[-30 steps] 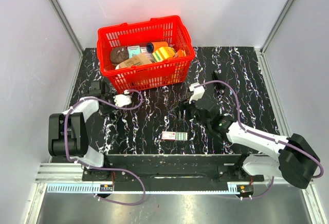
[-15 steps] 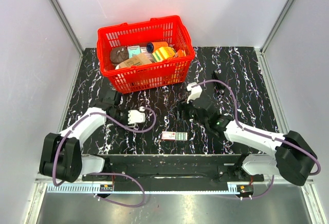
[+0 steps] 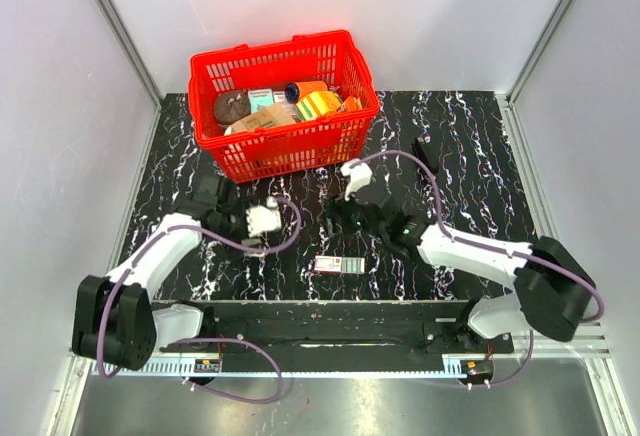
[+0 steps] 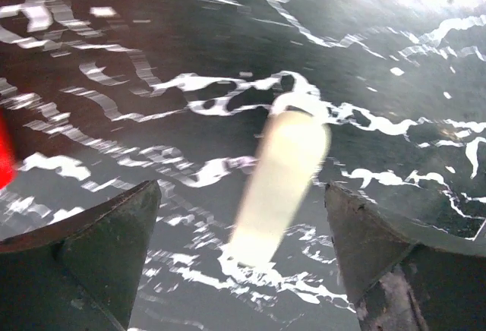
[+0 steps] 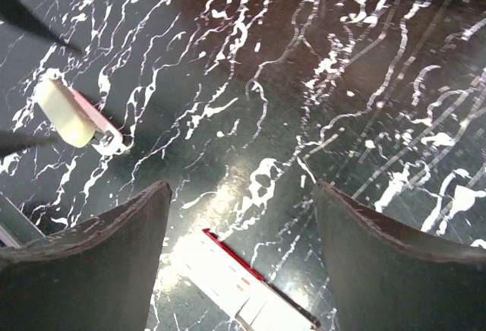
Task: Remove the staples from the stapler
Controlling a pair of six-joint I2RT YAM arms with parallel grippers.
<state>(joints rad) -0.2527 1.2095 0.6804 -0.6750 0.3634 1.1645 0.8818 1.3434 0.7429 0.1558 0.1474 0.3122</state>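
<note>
- Left hand (image 4: 241, 194) is spread wide and empty, with the cream stapler (image 4: 282, 173) lying on the table (image 4: 114, 58) just ahead, between its fingers.
- Right hand (image 5: 241, 188) gapes wide too, gripping nothing; the stapler is off to its left, a red-and-white box (image 5: 241, 282) close beneath.
- Best bet: straddle the body squarely and pinch low, leaving the top free to swing up.
- Count: one stapler, one box, one red basket (image 3: 290, 148), two hands.
</note>
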